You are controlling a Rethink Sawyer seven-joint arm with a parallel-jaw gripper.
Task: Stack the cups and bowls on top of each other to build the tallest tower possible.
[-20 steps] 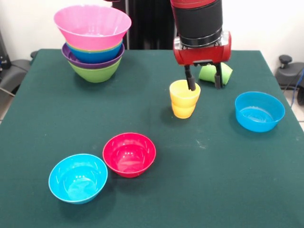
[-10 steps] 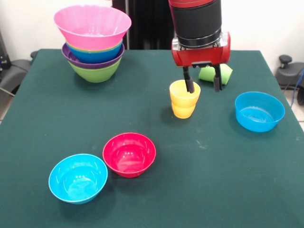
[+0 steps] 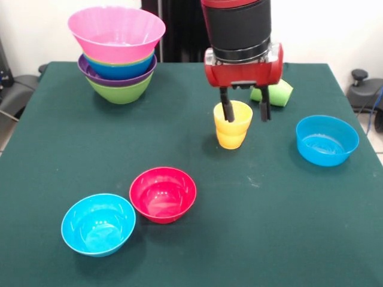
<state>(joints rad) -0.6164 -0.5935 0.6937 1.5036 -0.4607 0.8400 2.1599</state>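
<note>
Shifted left, tool [image 3: 244, 112] spread wide high up, one finger over yellow cup [image 3: 233, 124], green cup [image 3: 274, 93] half hidden behind

— From my screen I see the arm [image 3: 236, 27]: its lower part is a thick black cylinder, slightly matte, with a thin pale ring at its bottom.

— And below this?

— I see a glossy red housing [image 3: 242, 70], wide with rounded corners. Under it the gripper [image 3: 244, 111] has two thin black fingers [image 3: 227, 107], straight and narrow.
</note>
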